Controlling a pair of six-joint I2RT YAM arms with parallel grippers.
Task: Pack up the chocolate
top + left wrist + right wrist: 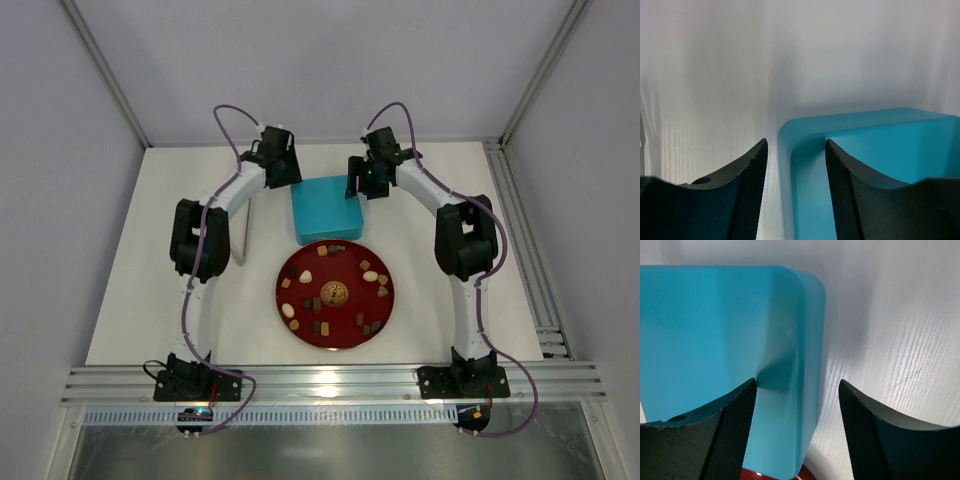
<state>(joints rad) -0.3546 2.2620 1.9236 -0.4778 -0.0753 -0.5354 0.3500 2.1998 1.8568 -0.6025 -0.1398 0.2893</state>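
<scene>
The chocolate (370,275), many small brown, tan and cream pieces, lies in a ring on a red plate (342,268) around a gold-foil ball (333,292). A closed teal box (325,208) sits just behind the plate. My left gripper (283,160) is open at the box's far left corner. In the left wrist view (796,145) its jaws straddle the box's left edge (880,145). My right gripper (365,175) is open at the far right corner. In the right wrist view (797,385) its jaws straddle the box's right edge (705,325). Neither holds anything.
A thin pale grey flat object (243,238) lies left of the box beside the left arm. A sliver of the red plate (805,475) shows under the box in the right wrist view. Aluminium rails (330,382) run along the near and right table edges.
</scene>
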